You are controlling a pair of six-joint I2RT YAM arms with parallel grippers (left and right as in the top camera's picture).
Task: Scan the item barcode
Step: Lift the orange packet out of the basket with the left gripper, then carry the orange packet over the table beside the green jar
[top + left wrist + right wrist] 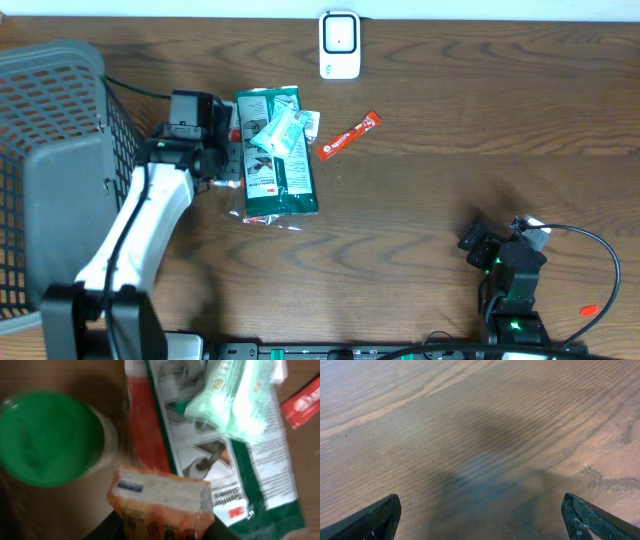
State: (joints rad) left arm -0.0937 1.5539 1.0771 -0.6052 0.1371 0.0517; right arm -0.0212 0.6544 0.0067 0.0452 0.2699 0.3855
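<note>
My left gripper (162, 529) is shut on an orange and white packet (161, 502), which stands up between its dark jaws. Just beyond the packet lies a green glove package (240, 470) with a pale green wipes packet (234, 400) on top. In the overhead view the left gripper (222, 155) is at the left edge of that pile (280, 160). A white scanner (340, 45) stands at the table's far edge. My right gripper (480, 520) is open over bare wood, at the front right in the overhead view (490, 245).
A grey mesh basket (50, 150) fills the left side. A green-lidded jar (47, 437) sits left of the pile, under the left wrist. A small red sachet (350, 135) lies right of the pile.
</note>
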